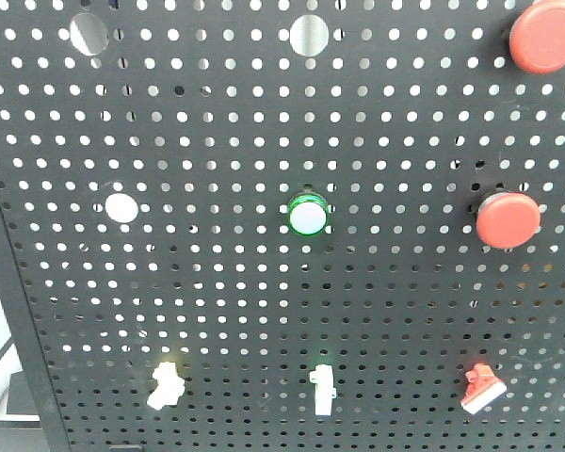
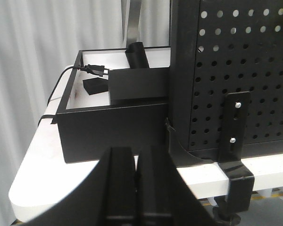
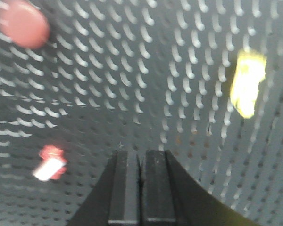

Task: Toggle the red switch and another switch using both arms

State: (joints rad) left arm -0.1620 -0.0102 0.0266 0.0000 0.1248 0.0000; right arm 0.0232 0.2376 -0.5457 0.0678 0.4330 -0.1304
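On the black pegboard (image 1: 264, 301), the red switch (image 1: 481, 388) sits in the bottom row at the right, its white lever angled down. The other switch (image 1: 166, 384), a white toggle with a pale yellow glow above it, is at the bottom left. Neither gripper shows in the front view. My right gripper (image 3: 140, 157) is shut with nothing in it, close to the board, and the red switch (image 3: 49, 162) lies blurred to its left. My left gripper (image 2: 140, 157) is shut and empty, low in front of the table edge, left of the pegboard (image 2: 236, 70).
A white toggle with a green base (image 1: 323, 391) stands between the two switches. Two round red buttons (image 1: 546, 38) (image 1: 508, 219) and a green-rimmed button (image 1: 308, 216) sit higher up. A black box (image 2: 113, 127) and a clamp bracket (image 2: 236, 136) rest on the white table (image 2: 42, 160). A blurred yellow shape (image 3: 246, 84) is at the right.
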